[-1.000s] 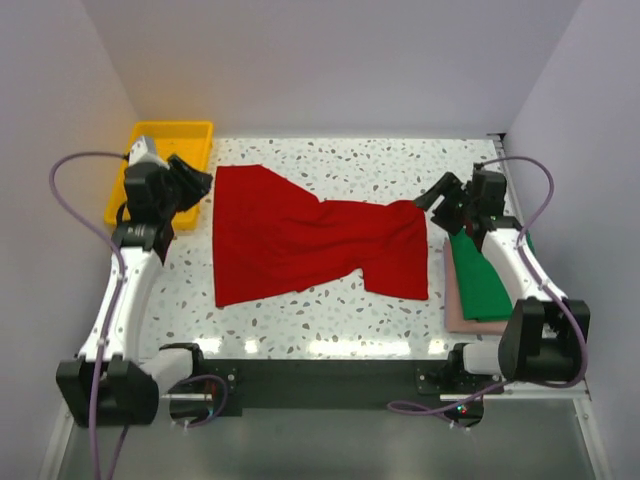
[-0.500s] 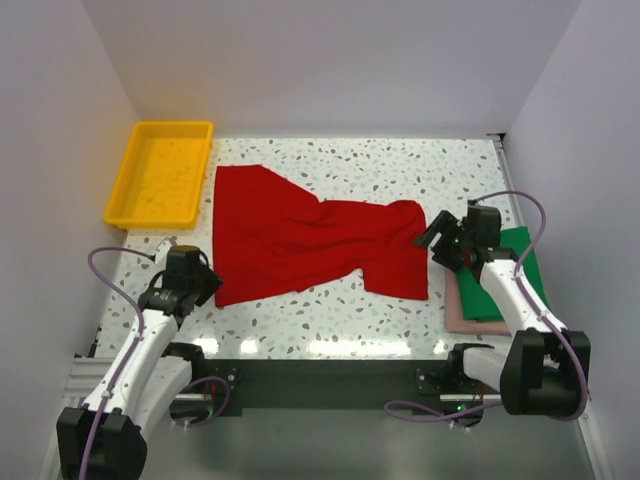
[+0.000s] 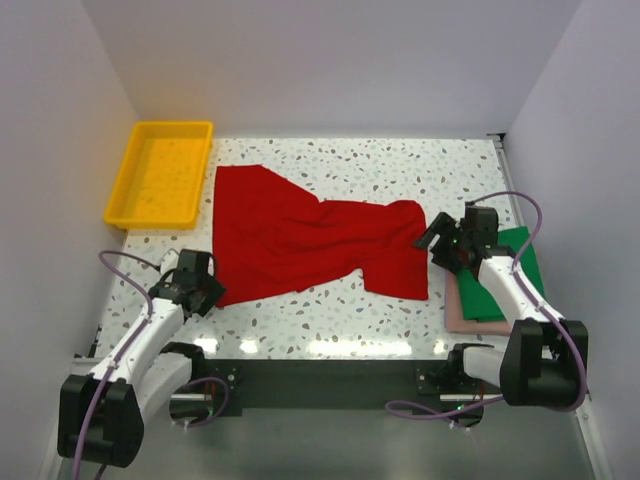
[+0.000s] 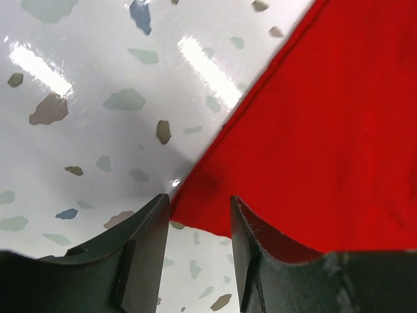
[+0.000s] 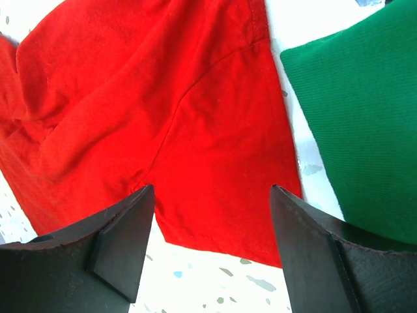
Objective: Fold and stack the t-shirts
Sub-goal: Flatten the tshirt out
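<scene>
A red t-shirt [image 3: 300,240] lies spread and rumpled across the middle of the speckled table. My left gripper [image 3: 207,291] is open at the shirt's near left corner; in the left wrist view that corner [image 4: 195,199] sits just ahead of the gap between the fingers, nothing held. My right gripper [image 3: 432,236] is open above the shirt's right edge; the right wrist view shows the red sleeve and hem [image 5: 221,163] between its wide-apart fingers. A folded green shirt [image 3: 497,280] lies on a folded pink one [image 3: 462,318] at the right.
A yellow tray [image 3: 160,172] stands at the back left corner. White walls enclose the table on three sides. The folded green shirt [image 5: 365,130] also shows at the right of the right wrist view.
My left arm has swung from the yellow tray down to the shirt's near left corner. My right gripper has dropped from the shirt's far right corner to its right edge.
</scene>
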Available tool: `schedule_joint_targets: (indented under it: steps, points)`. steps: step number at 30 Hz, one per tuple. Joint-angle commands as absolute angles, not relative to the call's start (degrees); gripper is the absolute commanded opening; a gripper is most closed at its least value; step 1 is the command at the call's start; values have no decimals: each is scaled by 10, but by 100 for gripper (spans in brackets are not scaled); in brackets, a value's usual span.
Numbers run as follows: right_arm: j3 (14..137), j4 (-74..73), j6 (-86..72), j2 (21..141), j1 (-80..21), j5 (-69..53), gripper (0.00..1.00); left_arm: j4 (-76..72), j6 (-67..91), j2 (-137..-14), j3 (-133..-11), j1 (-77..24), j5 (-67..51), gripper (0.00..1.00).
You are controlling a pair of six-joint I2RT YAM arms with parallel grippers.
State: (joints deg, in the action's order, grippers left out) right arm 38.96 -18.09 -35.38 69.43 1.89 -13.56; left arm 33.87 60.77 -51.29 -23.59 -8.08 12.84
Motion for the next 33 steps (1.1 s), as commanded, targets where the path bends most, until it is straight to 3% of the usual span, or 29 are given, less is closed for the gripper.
schedule_joint_targets:
  steps: [1, 9, 12, 15, 18, 24, 29, 33]
  points:
    - [387, -160, -347, 700, 17, -142, 74, 321, 625, -527, -222, -92, 146, 47]
    - [382, -149, -351, 715, 17, -142, 74, 305, 624, -551, -217, -103, 155, 46]
    - [381, -147, -351, 721, 17, -142, 74, 287, 614, -561, -215, -105, 146, 36]
    - [382, -148, -351, 724, 17, -139, 74, 275, 599, -562, -223, -105, 141, 13]
    - [385, -150, -349, 728, 17, -135, 74, 270, 581, -559, -242, -105, 141, 0]
    - [387, -155, -345, 738, 17, -120, 74, 305, 539, -557, -321, -90, 173, 0]
    - [398, -146, -347, 759, 17, -108, 73, 296, 471, -544, -358, -5, 132, 0]
    - [412, -132, -354, 787, 17, -100, 67, 288, 444, -555, -372, 24, 118, 0]
